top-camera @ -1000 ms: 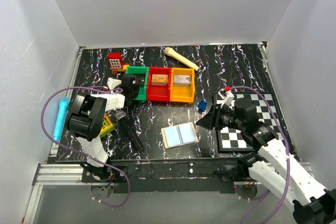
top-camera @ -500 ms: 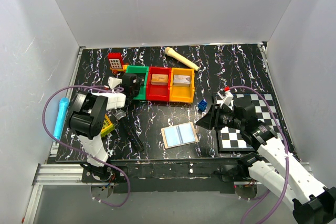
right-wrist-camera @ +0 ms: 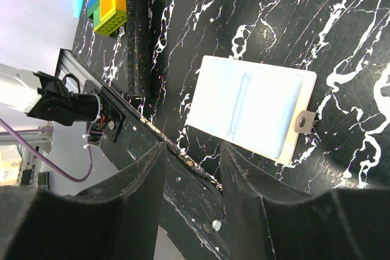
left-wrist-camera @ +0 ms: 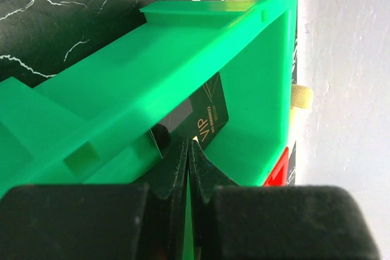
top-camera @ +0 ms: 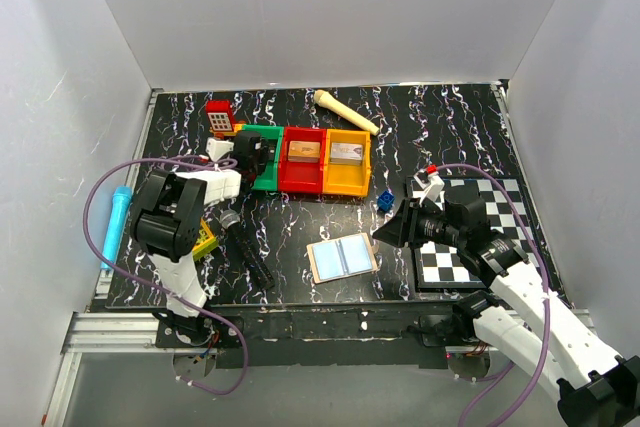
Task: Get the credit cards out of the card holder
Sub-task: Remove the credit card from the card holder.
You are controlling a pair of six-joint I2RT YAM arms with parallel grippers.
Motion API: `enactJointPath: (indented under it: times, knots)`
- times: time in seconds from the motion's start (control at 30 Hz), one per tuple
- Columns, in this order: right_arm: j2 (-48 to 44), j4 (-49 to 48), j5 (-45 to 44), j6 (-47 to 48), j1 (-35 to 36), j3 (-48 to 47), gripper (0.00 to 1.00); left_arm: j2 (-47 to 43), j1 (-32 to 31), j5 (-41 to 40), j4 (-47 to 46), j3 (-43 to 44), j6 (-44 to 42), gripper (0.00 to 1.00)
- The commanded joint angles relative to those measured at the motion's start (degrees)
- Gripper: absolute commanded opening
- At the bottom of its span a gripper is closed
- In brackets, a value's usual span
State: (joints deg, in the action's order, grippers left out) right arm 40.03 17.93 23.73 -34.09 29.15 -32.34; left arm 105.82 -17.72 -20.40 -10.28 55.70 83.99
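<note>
Reaching into the green bin (left-wrist-camera: 256, 89), the left gripper (left-wrist-camera: 189, 150) has fingers pressed together at a black card (left-wrist-camera: 210, 111), not pinching it. The right gripper (right-wrist-camera: 192, 156) hovers partly open, empty, over the open holder (right-wrist-camera: 250, 108).

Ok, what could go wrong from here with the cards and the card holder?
The left gripper has its jaws shut just above the black VIP card inside the green plastic bin; withdrawing so close to its wall could drag the bin.
The open tan folding card holder lies loose near the front edge of the black marbled table, the right gripper open over it; a push could slide it off.
</note>
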Motion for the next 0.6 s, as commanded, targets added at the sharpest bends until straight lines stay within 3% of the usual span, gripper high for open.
enactJointPath:
  times: [0.0, 0.23, 0.43, 0.57]
  knots:
    - [-0.48, -1.85, 0.00, 0.86, 0.03, 0.08, 0.48, 1.14, -0.13, -1.48, 1.58, 1.78, -0.58, 0.00]
    - [-0.30, -2.55, 0.35, 0.51, 0.03, 0.26, 0.48, -4.30, -0.13, -3.41, -0.53, 0.11, -3.91, 0.01]
    - [-1.53, -2.20, 0.45, 0.34, 0.03, 0.70, 0.48, -9.57, -0.13, -4.12, -2.55, -0.51, -6.99, 0.14]
    - [-2.41, -1.50, -0.08, 0.51, 0.12, 0.87, 0.48, -11.86, -0.21, -4.47, -0.36, -1.03, -8.66, 0.15]
